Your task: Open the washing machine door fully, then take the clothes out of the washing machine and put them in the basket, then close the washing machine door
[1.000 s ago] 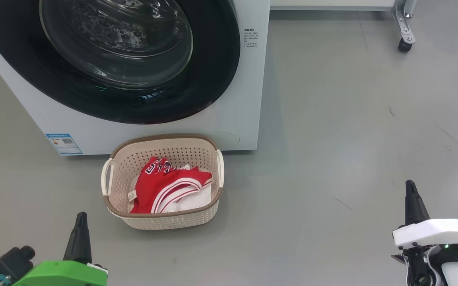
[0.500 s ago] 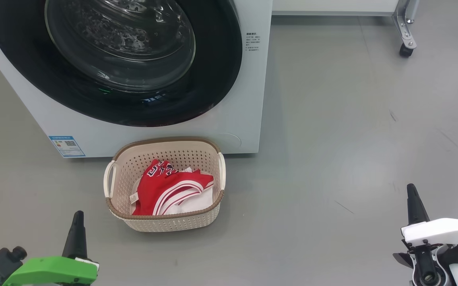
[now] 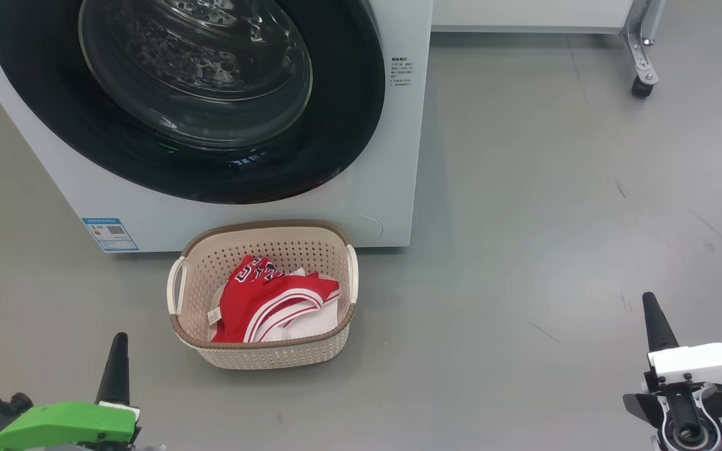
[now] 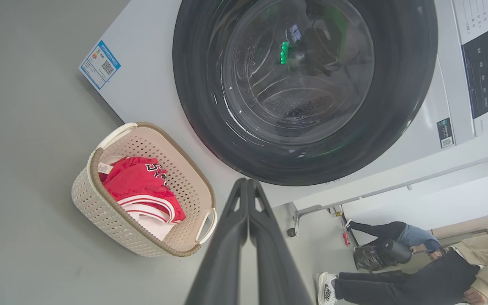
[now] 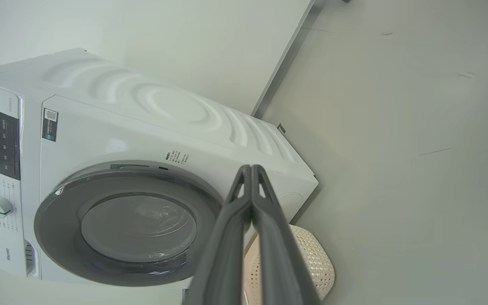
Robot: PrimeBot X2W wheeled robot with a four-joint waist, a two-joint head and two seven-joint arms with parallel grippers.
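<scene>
The white washing machine [image 3: 392, 156] stands at the upper left of the head view, its round black door [image 3: 336, 125] shut flat against the front. Just in front of it on the floor sits the cream basket [image 3: 261, 351] with the red and white clothes [image 3: 267, 300] inside. Low at the left, my left gripper [image 3: 116, 341] is shut and empty, short of the basket. My right gripper [image 3: 649, 300] is shut and empty too, far to the basket's right. The left wrist view shows the door [image 4: 405, 106], basket [image 4: 100, 207] and clothes [image 4: 138, 182]; the right wrist view shows the machine [image 5: 163, 106].
A metal frame leg on a caster [image 3: 642, 86] stands at the top right, before a pale wall base. A blue label [image 3: 110, 233] is low on the machine's front. Two people [image 4: 396, 271] stand in the far background of the left wrist view.
The head camera has tilted, so the whole scene sits slightly lower and to the right. Both grippers show at about the same height in the picture and stay shut.
</scene>
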